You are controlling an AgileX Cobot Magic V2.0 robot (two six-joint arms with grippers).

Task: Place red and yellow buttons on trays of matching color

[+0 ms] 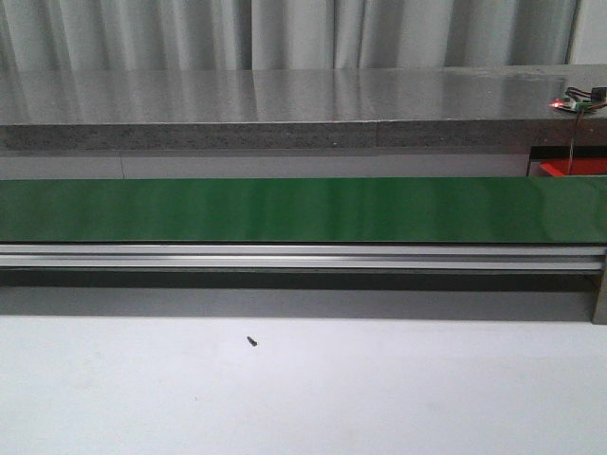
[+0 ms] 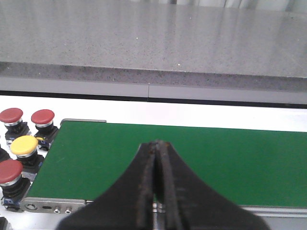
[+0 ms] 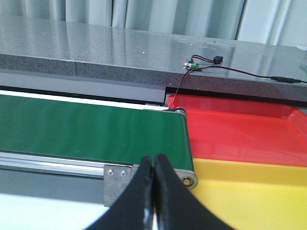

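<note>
1. Fingers of the left gripper [image 2: 159, 191] are pressed together with nothing between them; it hangs above the near rail at one end of the green conveyor belt [image 2: 192, 158].
2. Just past that end of the belt sits the supply: three red buttons [image 2: 42, 116] and one yellow button [image 2: 24, 145], upright on their black bases and close together, probably parked there so this arm can feed them onto the belt.
3. Fingers of the right gripper [image 3: 154, 191] are likewise closed on nothing, waiting at the belt's other end.
4. Directly beyond that end lie the red tray [image 3: 240, 132] and, touching it on the nearer side, the yellow tray [image 3: 249, 191], which looks like a handy spot for sorting whatever arrives.
5. No button has reached a tray yet, so I'd say the job hasn't begun.
6. Behind, a small lit circuit board [image 3: 193, 64] with a trailing wire rests on the grey counter [image 3: 96, 48].
7. I can read no writing or brand anywhere.
</note>
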